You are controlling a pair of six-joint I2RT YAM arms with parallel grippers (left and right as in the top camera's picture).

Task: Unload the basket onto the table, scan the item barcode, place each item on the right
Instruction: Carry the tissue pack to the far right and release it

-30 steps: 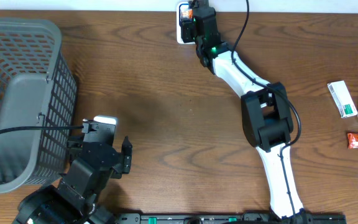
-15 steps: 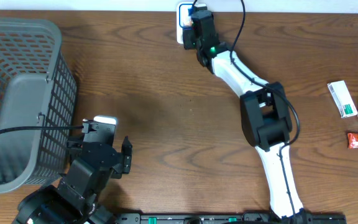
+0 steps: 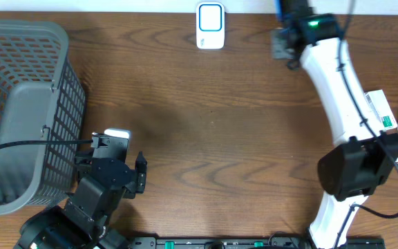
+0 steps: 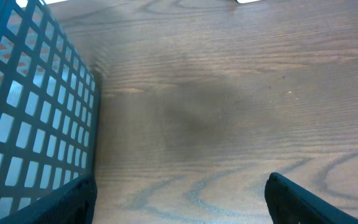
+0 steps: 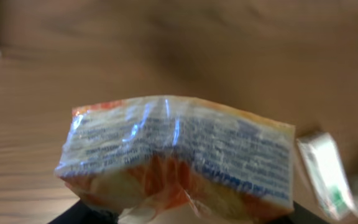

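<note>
You are holding the packet (image 5: 179, 152) clamped in the right gripper (image 3: 287, 38) near the scanner (image 3: 210, 26), on its right, carrying it away after holding it at the scanner.

Item 1: dark grey plastic lattice basket (image 4: 30, 118); its wall filled the left side. Item 2: brown wood-grain tabletop (image 4: 229, 112), which spanned the rest. Item 3: left gripper (image 4: 179, 208); 2 black fingers (image 4: 309, 202) sat at the lower corners, spread wide, with only tabletop between. Item 4: white sliver (image 4: 253, 1) at the top edge, which could not be identified.
</note>
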